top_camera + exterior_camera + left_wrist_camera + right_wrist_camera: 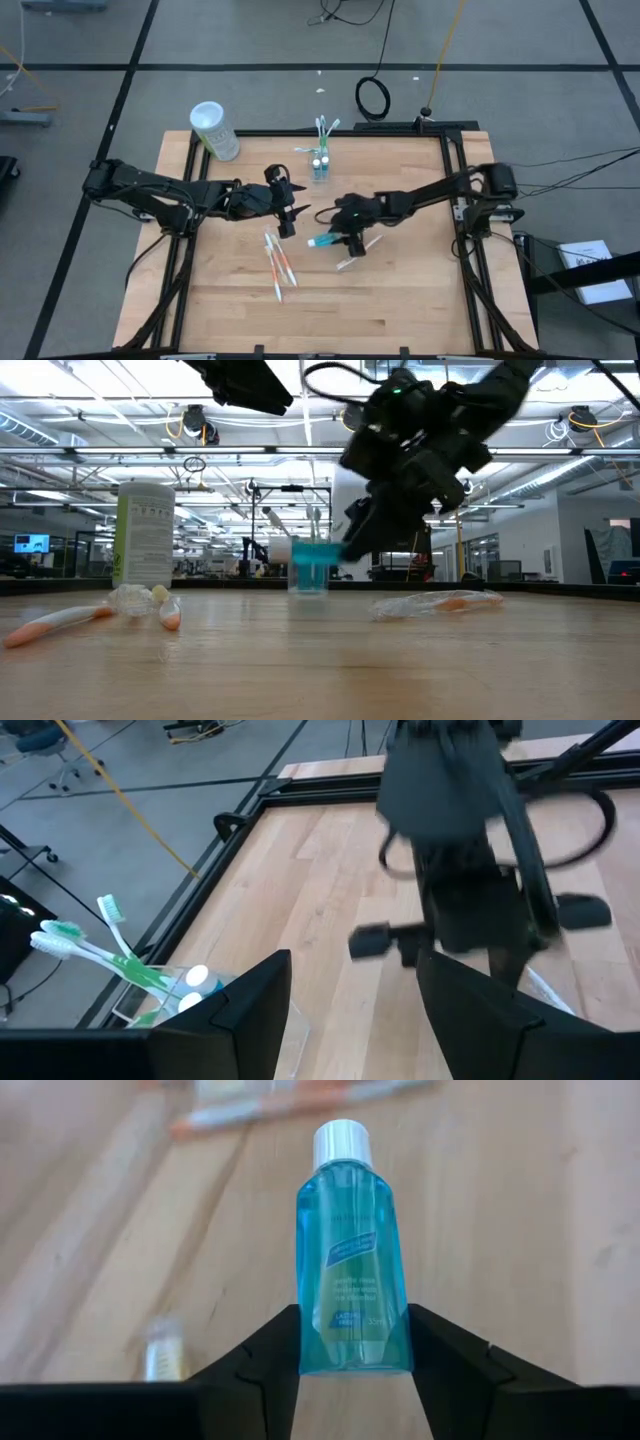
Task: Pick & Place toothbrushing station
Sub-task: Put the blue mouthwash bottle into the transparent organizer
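Right gripper (350,1365): fingers pinch the little blue bottle (352,1250) at its bottom end.
Danger: bottle could slip and fall.
Cup (320,165): at 11 o'clock.
Left gripper (288,212): open, empty.

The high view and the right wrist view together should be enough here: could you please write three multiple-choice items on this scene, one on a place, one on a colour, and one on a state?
1. Where does the white canister stand?
A. Near the table's far left corner
B. At the table's near right corner
C. In the table's middle

2. What colour is the small bottle between the right gripper's fingers?
A. Orange
B. Clear blue with a white cap
C. Green

3. How is the right gripper?
A. Open and empty
B. Shut on the small bottle
C. Shut on a toothbrush

Answers: 1 A, the high view shows it by the far left corner. 2 B, the right wrist view shows blue liquid and a white cap. 3 B, both fingers press the bottle's sides.
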Robot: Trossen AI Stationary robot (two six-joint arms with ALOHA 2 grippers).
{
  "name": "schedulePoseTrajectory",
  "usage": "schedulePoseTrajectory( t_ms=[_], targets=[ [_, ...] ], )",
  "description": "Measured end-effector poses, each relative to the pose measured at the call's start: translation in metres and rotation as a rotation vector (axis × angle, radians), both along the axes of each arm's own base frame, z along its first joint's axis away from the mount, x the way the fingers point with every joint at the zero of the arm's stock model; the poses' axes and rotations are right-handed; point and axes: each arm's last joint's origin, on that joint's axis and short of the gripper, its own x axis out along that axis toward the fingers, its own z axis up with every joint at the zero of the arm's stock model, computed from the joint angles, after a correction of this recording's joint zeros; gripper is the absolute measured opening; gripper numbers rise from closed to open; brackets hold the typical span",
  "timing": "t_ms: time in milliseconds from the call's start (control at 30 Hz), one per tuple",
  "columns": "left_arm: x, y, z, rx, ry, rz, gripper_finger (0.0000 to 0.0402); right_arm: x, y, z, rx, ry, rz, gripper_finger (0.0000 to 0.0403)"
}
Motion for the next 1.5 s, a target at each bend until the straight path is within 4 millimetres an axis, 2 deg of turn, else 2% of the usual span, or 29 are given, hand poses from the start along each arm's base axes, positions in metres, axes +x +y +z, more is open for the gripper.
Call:
schedulePoseTrajectory(
  t_ms=[200, 333, 500, 633, 833, 1067, 1500],
  targets=[
    [0.000, 0.001, 0.000, -0.005, -0.006, 0.009, 0.0225, -0.034, -0.012, 0.005, 0.069, -0.256, -0.103, 0.0159],
    [0.003, 0.005, -0.002, -0.068, -0.024, 0.053, 0.0225, -0.057, -0.019, 0.013, 0.106, -0.404, -0.151, 0.0154],
    [0.011, 0.007, -0.010, -0.115, -0.025, 0.080, 0.0225, -0.080, -0.020, 0.022, 0.090, -0.511, -0.225, 0.0157],
    [0.020, 0.006, -0.018, -0.061, -0.001, 0.035, 0.0225, -0.091, -0.020, 0.027, 0.080, -0.553, -0.248, 0.0159],
    [0.029, 0.004, -0.027, 0.011, 0.037, -0.072, 0.0225, -0.095, -0.018, 0.032, 0.081, -0.577, -0.241, 0.0155],
    [0.040, 0.000, -0.032, -0.038, 0.002, -0.157, 0.0225, -0.095, -0.018, 0.032, 0.076, -0.584, -0.241, 0.0157],
    [0.056, 0.002, -0.041, -0.035, -0.063, -0.146, 0.0225, -0.095, -0.018, 0.033, 0.080, -0.593, -0.239, 0.0156]
  ],
)
